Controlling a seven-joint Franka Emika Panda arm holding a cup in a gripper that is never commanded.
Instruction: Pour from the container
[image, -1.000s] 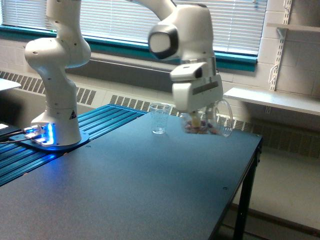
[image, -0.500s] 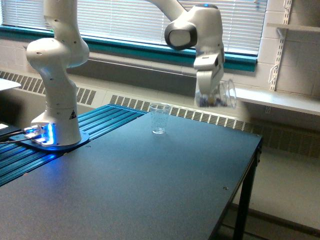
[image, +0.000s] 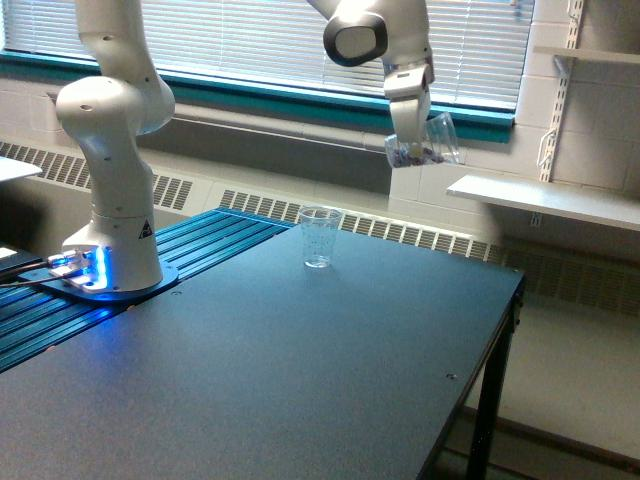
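While held high by the tool, container lies sideways, mouth toward exterior view's right

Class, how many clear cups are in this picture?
2: one cup upright on the table; one tilted cup held high in the pincer.

Clear plastic container, matt table

Dark table with upright small clear cup, robot base.
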